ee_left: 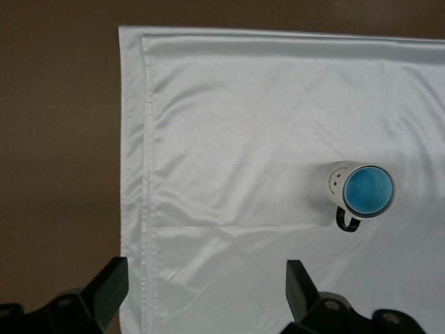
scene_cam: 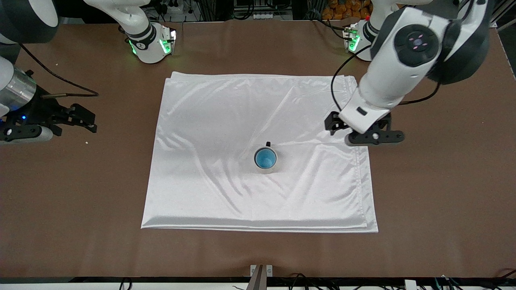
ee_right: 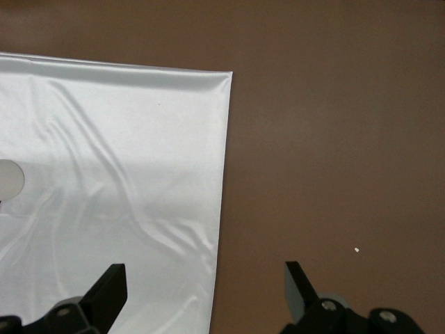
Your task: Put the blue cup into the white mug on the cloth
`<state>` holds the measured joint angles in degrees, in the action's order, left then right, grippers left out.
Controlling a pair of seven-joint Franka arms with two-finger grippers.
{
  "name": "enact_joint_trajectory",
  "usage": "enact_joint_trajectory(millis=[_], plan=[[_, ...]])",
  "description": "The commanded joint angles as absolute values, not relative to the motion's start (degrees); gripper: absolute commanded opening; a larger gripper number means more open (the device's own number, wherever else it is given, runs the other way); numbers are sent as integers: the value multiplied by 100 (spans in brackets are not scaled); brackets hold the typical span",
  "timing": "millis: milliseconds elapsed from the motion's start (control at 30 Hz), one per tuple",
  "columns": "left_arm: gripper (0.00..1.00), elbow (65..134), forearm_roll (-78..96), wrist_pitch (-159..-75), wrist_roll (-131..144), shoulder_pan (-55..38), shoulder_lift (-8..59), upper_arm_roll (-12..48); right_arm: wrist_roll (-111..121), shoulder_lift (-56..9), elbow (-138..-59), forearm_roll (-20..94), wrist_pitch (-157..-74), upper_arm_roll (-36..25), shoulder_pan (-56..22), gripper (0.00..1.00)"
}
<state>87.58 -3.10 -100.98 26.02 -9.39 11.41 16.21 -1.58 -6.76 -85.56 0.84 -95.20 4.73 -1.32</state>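
The blue cup (scene_cam: pixel 265 158) stands upright inside the white mug (scene_cam: pixel 271 169), near the middle of the cloth (scene_cam: pixel 225 121). The mug's black handle points toward the robots' bases. In the left wrist view the blue cup (ee_left: pixel 368 191) fills the mug (ee_left: pixel 335 182), which stands on the cloth (ee_left: pixel 243 139). My left gripper (scene_cam: pixel 363 135) is open and empty, over the cloth's edge toward the left arm's end, apart from the mug; it also shows in its wrist view (ee_left: pixel 203 289). My right gripper (scene_cam: pixel 86 119) is open and empty over bare table at the right arm's end; its wrist view (ee_right: pixel 203 289) shows the cloth's edge (ee_right: pixel 104 174).
The brown table (scene_cam: pixel 443 181) surrounds the cloth on all sides. The arm bases (scene_cam: pixel 151 44) stand along the edge farthest from the front camera. A small white speck (scene_cam: pixel 87 142) lies on the table below the right gripper. A metal fixture (scene_cam: pixel 261 274) sits at the nearest edge.
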Motion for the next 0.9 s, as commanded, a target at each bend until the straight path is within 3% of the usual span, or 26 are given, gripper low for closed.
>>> enact_joint_trajectory(millis=[0,400,633,867], plan=[[100,9527,-79,-10020,1742,-932,185,1100,-97,-659,-8622,141,-9589,466,-255,100],[100,9194,140,-9607,923,-993,-141,132,-97,-712,-8640,114,-9712,466,-272,100],[100,8675,264,-9123,932,-1020,-9,-53,-105,-721,-8648,114,-9730,466,-290,100],[100,8596,334,-9018,984,-1055,26,-62,-97,-721,-8649,114,-9686,466,-281,100]])
